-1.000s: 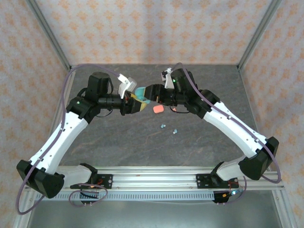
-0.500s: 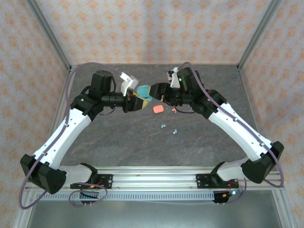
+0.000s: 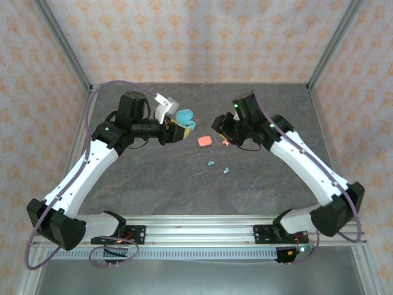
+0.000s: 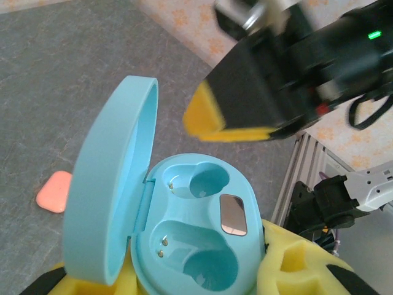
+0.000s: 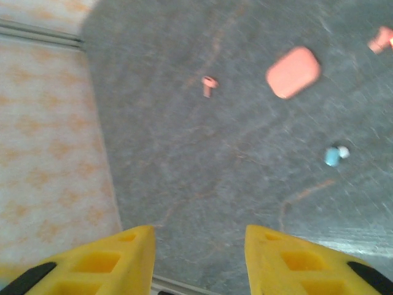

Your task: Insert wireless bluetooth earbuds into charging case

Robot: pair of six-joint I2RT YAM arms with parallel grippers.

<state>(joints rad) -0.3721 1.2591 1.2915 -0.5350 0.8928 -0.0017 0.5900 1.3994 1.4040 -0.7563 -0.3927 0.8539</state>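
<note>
My left gripper is shut on an open teal charging case, held above the table. Its lid stands up on the left and both sockets are empty. My right gripper hovers just right of the case, open and holding nothing; its fingers frame bare table. A closed salmon case lies between the arms. One salmon-pink earbud lies near it, another at the frame edge. Two teal earbuds lie nearer the front.
The grey stone-patterned table is walled by patterned panels with metal posts on three sides. An aluminium rail with the arm bases runs along the near edge.
My right gripper has drawn back to the right, away from the teal case. The case's lid now stands open. The left arm has hardly moved.
</note>
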